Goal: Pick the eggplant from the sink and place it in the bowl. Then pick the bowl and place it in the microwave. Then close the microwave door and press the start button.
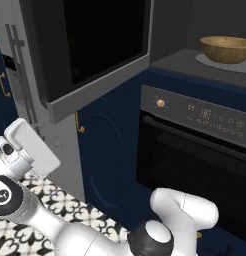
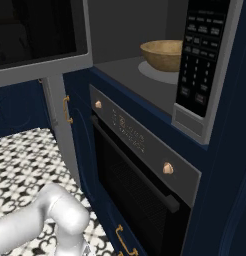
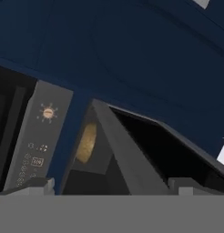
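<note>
Open gripper (image 3: 111,184) before upright bowl (image 2: 165,54) inside microwave (image 2: 145,70), door (image 1: 90,60) ajar

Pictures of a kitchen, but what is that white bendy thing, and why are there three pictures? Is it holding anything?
The white bendy thing is a robot arm. It stands on a base that can drive around this computer-drawn kitchen.

Two pictures come from cameras on the base, one behind the arm on its left, one on its right. The third comes from a camera on the arm's hand, so it looks tilted.

At the arm's end is its tool, two fingers for grabbing. The fingers are spread apart and hold nothing.

The wooden bowl sits inside the microwave. I cannot see what is in the bowl. The microwave door is swung open. The buttons are on the panel beside the bowl.

Below is a black oven with copper knobs.
</note>
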### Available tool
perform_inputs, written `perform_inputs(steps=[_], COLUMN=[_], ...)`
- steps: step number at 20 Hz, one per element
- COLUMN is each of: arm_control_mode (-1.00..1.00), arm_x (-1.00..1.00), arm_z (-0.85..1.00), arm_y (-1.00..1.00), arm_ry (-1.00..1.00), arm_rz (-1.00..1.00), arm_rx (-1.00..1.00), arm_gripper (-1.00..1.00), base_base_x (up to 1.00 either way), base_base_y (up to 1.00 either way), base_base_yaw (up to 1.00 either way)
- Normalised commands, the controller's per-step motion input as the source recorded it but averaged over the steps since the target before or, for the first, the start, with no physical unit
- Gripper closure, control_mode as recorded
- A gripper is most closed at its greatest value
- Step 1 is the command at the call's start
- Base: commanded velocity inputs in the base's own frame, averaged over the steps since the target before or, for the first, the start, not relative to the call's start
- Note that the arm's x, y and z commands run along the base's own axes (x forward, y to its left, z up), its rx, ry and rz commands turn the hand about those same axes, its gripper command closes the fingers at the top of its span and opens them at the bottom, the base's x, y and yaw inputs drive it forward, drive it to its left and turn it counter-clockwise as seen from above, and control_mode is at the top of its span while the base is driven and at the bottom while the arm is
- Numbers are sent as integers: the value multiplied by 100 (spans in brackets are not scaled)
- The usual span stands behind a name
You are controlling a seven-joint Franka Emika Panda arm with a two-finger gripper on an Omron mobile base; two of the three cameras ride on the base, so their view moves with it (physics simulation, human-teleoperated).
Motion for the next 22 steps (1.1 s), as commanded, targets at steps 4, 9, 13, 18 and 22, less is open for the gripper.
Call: perform_inputs(steps=[4, 9, 13, 18, 22], arm_control_mode=[-100, -100, -100, -100, -100], arm_x=[75, 26, 0, 0, 0], arm_z=[0, 16, 72, 67, 34], arm_y=[28, -11, -27, -38, -75], arm_ry=[4, -1, -11, 0, 0], arm_rz=[-13, -15, -12, -11, -14], arm_rx=[0, 1, 0, -2, -4], arm_gripper=[-100, -100, -100, -100, -100], base_base_x=[0, 0, 0, 0, 0], base_base_y=[0, 0, 0, 0, 0], base_base_yaw=[0, 0, 0, 0, 0])
